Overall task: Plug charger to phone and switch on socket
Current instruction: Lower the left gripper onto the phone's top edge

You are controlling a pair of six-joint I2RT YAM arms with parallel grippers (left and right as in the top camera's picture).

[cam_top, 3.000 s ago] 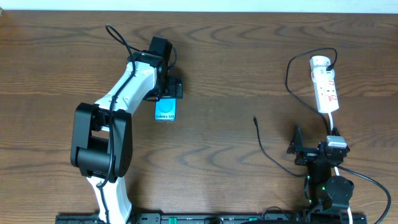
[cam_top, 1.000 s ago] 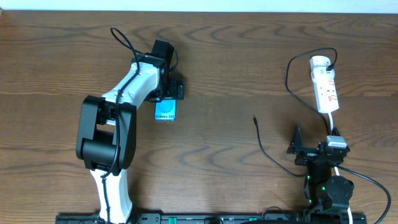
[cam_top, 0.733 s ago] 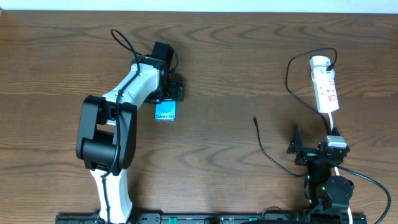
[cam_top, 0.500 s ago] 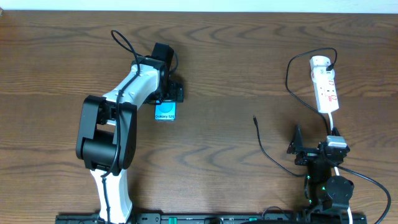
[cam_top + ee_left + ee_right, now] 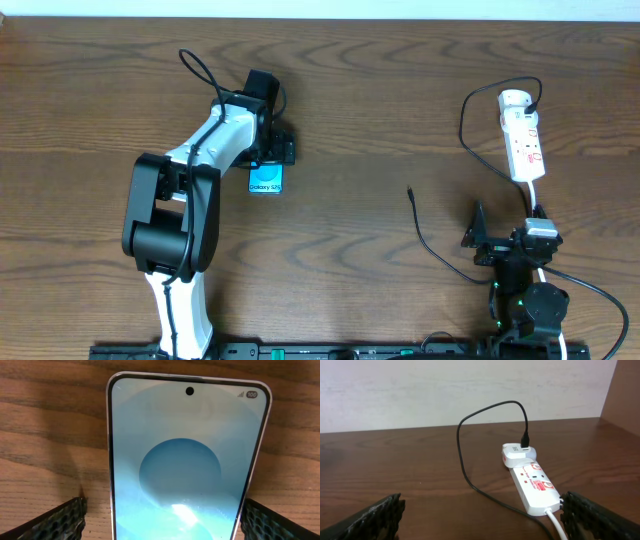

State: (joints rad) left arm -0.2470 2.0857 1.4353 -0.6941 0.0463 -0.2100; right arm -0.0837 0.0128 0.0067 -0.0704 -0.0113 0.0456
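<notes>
Although the left gripper [image 5: 272, 150] hangs right over it, the phone [image 5: 265, 180] lies flat on the wooden table [image 5: 400, 80], screen up, left of centre and about midway between near and far. From the left wrist the phone [image 5: 187, 460] fills the view, and the left gripper [image 5: 165, 525] has its jaws wide apart, one finger on each side of the phone. A strip of wood shows between the left finger [image 5: 55, 522] and the phone's edge. The right finger [image 5: 280, 522] sits just beside the other edge, and whether it touches cannot be told.

Well to the right, the charger [image 5: 418, 232] trails over the table, its connector tip [image 5: 410, 190] lying free, well apart from the phone. Farther right, the socket [image 5: 522, 135] lies lengthwise toward the far right side. The right wrist view shows the charger [image 5: 462, 455] arching up in a loop and plugging into the white adapter at the far end of the socket [image 5: 532, 482].

The right gripper [image 5: 505, 228] rests at the near right, just near of the socket, jaws spread wide and holding nothing [image 5: 482, 520].
</notes>
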